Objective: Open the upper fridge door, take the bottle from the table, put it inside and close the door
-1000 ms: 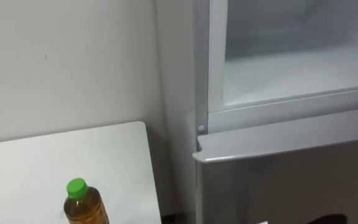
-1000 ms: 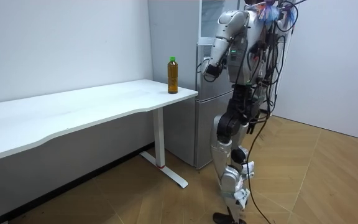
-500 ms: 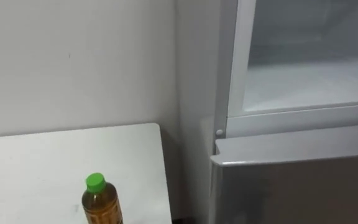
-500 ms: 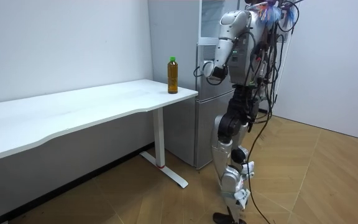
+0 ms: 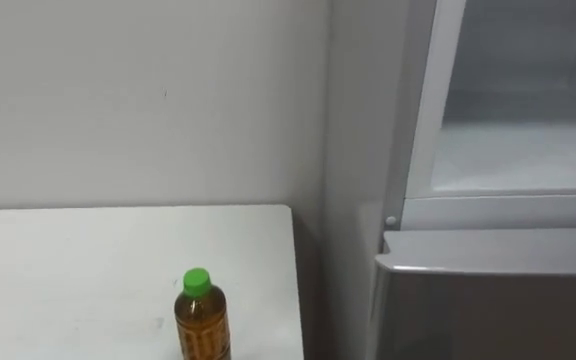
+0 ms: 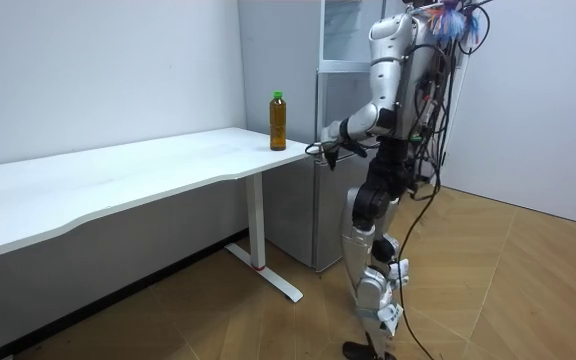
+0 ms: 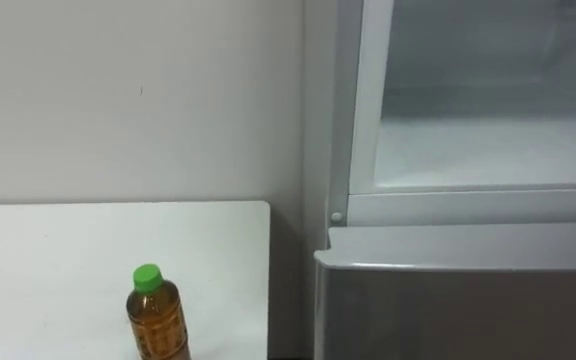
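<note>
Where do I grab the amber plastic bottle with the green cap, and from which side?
Grip the amber bottle round its body, below the green cap. It stands upright near the edge of the white table next to the grey fridge, wall behind, so come in level from the front, probably with the left hand, nearest that edge.

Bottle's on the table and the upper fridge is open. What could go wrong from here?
1. The bottle is tall and narrow and stands near the white table's corner by the fridge. A glancing touch from the left hand, which reaches at about tabletop height, might tip it or push it off.
2. The upper compartment sits behind a frame above the closed lower door. A low carry might knock the bottle against it.
</note>
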